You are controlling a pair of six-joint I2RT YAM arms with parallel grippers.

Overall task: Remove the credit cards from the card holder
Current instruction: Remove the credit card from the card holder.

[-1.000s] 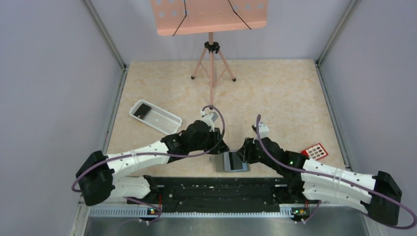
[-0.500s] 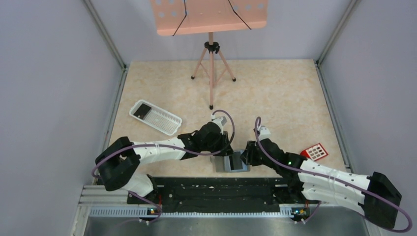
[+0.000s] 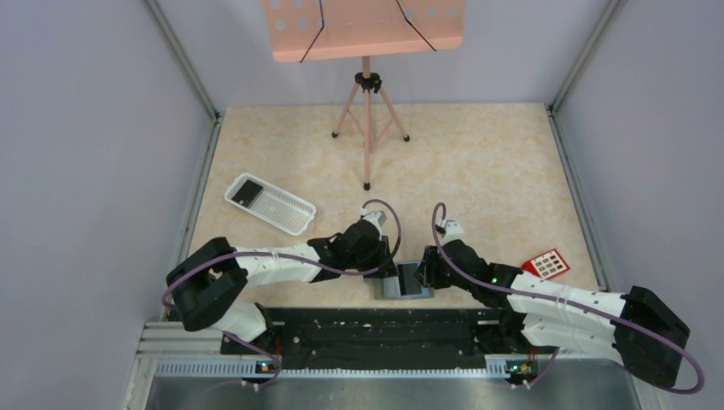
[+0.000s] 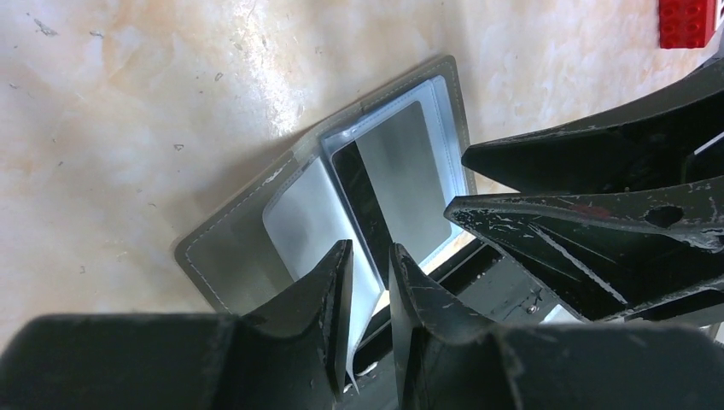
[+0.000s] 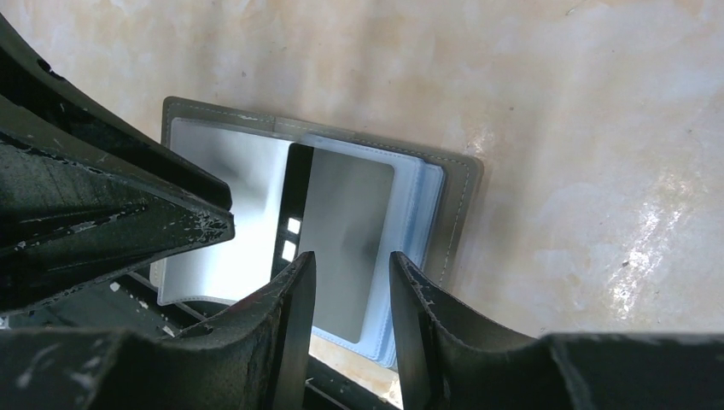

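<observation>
A: Where's the holder?
B: The holder (image 3: 406, 280) lies open and flat at the near edge of the table (image 3: 478, 162), in the middle, between both arms. A grey card (image 5: 346, 222) with a dark stripe sits in a clear sleeve on its right half. The red studded block is on the table well to the right.
A: End effectors?
B: The left end effector (image 4: 370, 248) has a narrow gap, tips over the left half, nothing visibly pinched. The right end effector (image 5: 352, 256) is a bit wider, over the card's near end, empty.
A: How to do it well?
B: My read: left pins the left half as an anchor. Right pinches only the card's edge and pulls along the sleeve, not upward. I can't make out the sleeve's open side. Risks are catching sleeve and card together, or dragging the holder off the lip.
A: Surface, room?
B: Glossy beige marbled table that looks slick, so the holder may skate. Grey walls (image 3: 85, 128), a white tray (image 3: 282, 209) at left, a pink stand (image 3: 367, 94) at the far end.
</observation>
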